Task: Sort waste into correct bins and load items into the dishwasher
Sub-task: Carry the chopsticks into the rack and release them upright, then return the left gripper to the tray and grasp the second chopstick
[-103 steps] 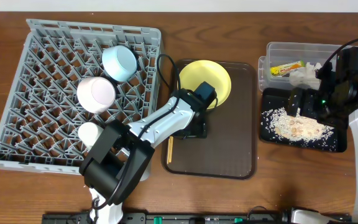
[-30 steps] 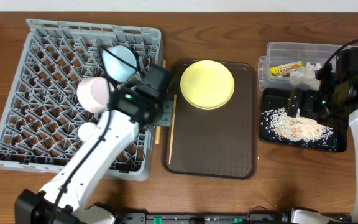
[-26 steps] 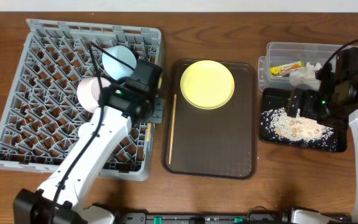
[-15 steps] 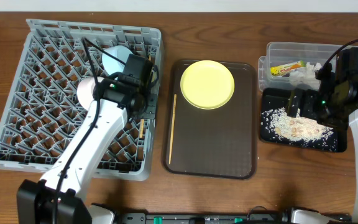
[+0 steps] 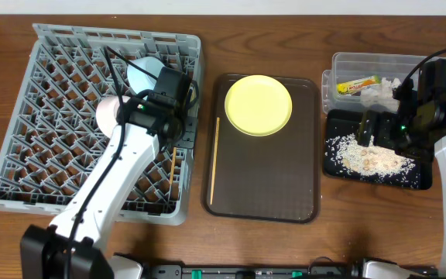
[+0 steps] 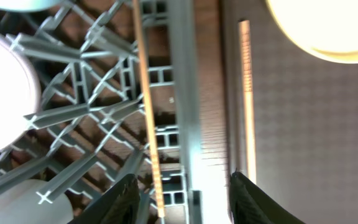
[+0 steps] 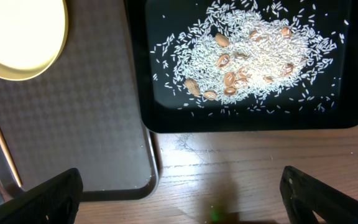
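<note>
While the left hand (image 5: 173, 138) hangs over the right-hand edge of the large square grey plastic dish rack (image 5: 53, 155), its fingers (image 6: 126, 198) stand apart with nothing clamped between them. One thin wooden chopstick (image 6: 146, 112) lies in the rack lattice just inside the right wall, directly below that hand. A second thin wooden chopstick (image 5: 214, 159) lies along the left side of the dark brown serving tray (image 5: 269, 186), with the rack wall between the two.

The round yellow-green plate (image 5: 258, 105) rests flat at the far end of the same tray. Within the rack sit the light blue bowl (image 5: 142, 74) and the pale pink-white bowl (image 5: 108, 115), both partly covered by the left arm.

The right hand (image 7: 185, 199) is spread wide and empty, above the near edge of the shallow black rectangular tray (image 7: 166, 112). This tray holds the whitish-beige rice-like scraps (image 7: 253, 50).

Behind it, the clear plastic rectangular tub (image 5: 347, 60) contains the yellow-orange-green snack wrapper (image 5: 360, 84) and the crumpled white paper wad (image 5: 378, 94). All stand on a brown wooden worktop (image 5: 362, 225).
</note>
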